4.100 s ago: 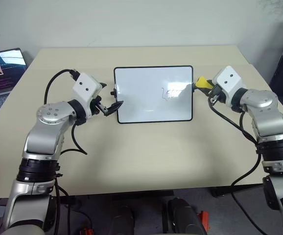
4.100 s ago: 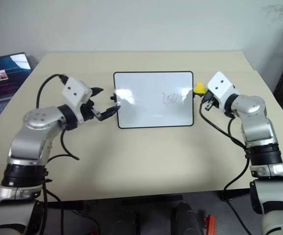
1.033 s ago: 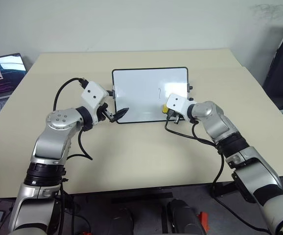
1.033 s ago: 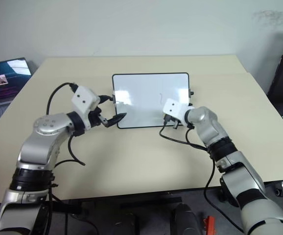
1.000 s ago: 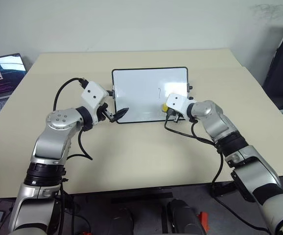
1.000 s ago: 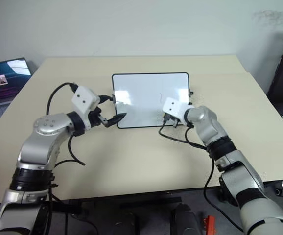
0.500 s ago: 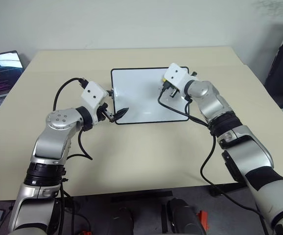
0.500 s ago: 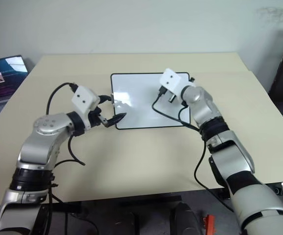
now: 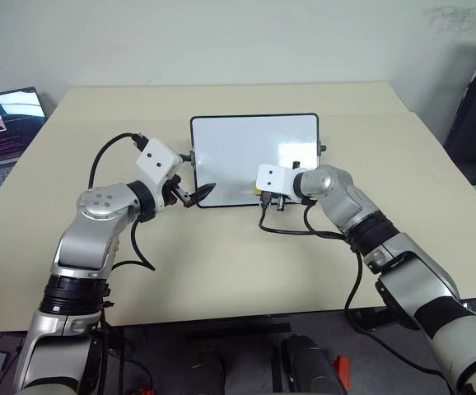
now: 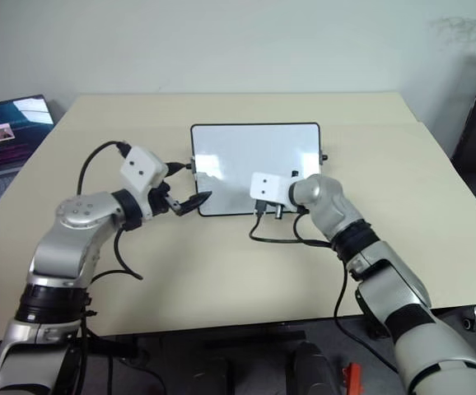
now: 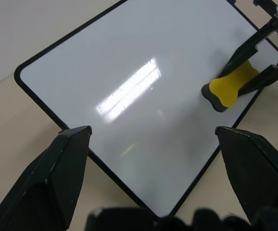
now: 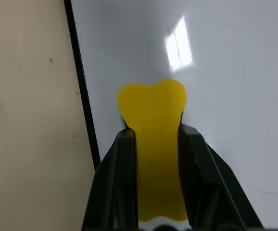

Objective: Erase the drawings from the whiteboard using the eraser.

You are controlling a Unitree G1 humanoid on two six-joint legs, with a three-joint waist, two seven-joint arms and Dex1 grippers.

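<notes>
Eraser: the eraser [image 12: 152,120], a yellow block, sat flat on the whiteboard [image 9: 246,148], lower centre of the board in the head view, just inside the black frame.
Whiteboard: lay at centre frame on the counter [image 9: 221,263]; its visible surface looked clean, apart from a faint trace near the wrist view's lower right corner.
Right hand: the right hand [image 12: 154,144] was clamped on the eraser, both fingers pressing its sides.
Left hand: the left hand [image 9: 198,194] stood spread apart at the board's lower-left corner.
Technique: keep the pad flat, press evenly, overlap strokes, stay inside the frame; probably nearly finished.
Background: a laptop [image 9: 3,123] stood at upper left.
</notes>
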